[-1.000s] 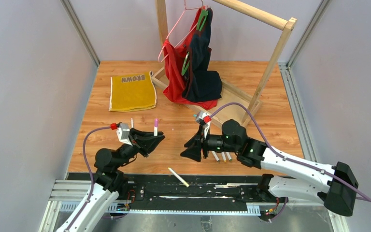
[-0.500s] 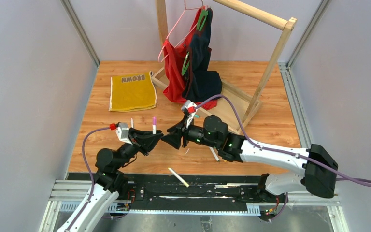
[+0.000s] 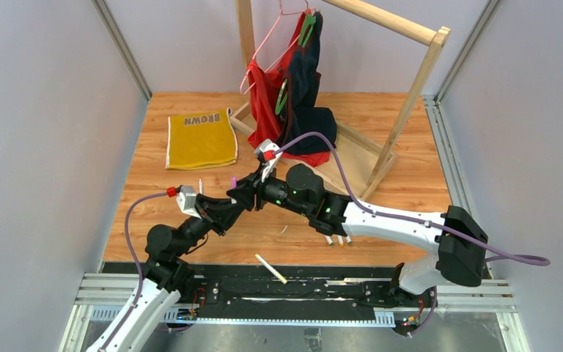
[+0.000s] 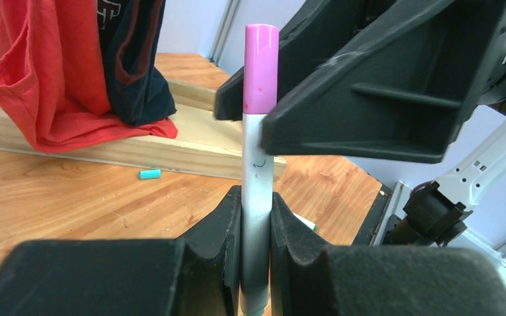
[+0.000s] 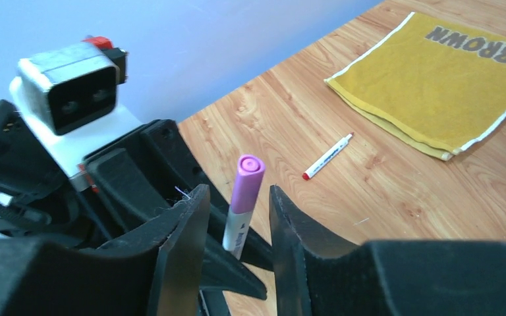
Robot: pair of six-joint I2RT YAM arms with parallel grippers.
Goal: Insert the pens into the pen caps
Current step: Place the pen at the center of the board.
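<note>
My right gripper has swung across from the right side of the table. It now straddles the pen, which my left gripper clamps upright by the lower barrel. The right jaws have narrowed but stand apart, clear of the pen on both sides. The pink cap sits on the pen's top. I judge the next step to be closing on it to seat it.

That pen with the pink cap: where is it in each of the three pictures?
Top external: the pink-capped pen is left of centre, where the two arms meet.
Left wrist: centre, upright.
Right wrist: lower centre, slightly tilted.
Shared landmark: the right claw, one finger on either side of the pen.
</note>
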